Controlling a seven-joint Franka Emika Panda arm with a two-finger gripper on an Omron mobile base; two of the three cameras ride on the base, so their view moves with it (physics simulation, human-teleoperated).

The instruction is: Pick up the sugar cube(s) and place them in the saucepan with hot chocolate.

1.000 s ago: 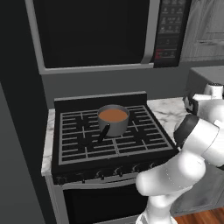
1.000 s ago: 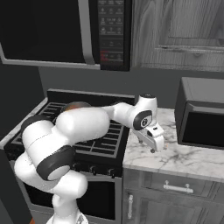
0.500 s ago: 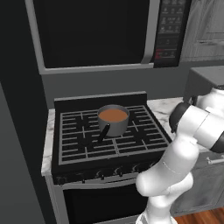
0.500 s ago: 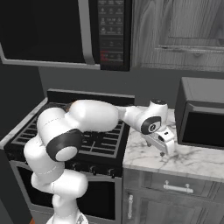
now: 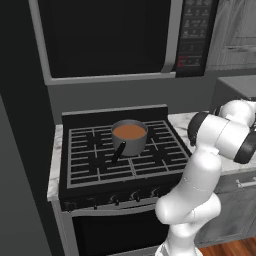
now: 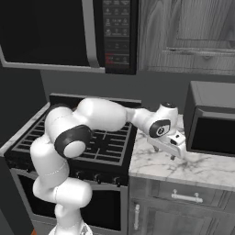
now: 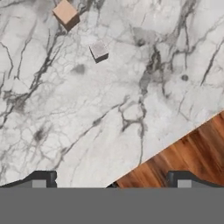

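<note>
Two small sugar cubes, one tan (image 7: pixel 65 12) and one white (image 7: pixel 99 50), lie near each other on the white marbled surface (image 7: pixel 109 109) beside the stove. The pincer (image 6: pixel 166 153), fingers apart and empty, has swung farther right and now hovers there. The grey metal saucepan (image 5: pixel 129 140) of orange-brown hot chocolate (image 5: pixel 129 132) sits unmoved on the black stove (image 5: pixel 120 155).

White rounded arm (image 6: pixel 98 114), dark joints

Even, dim rendered light leaves the stove (image 5: pixel 120 155) dark and soft-edged, the marble surface (image 7: pixel 109 87) bright, and both cubes showing darker shaded sides.
</note>
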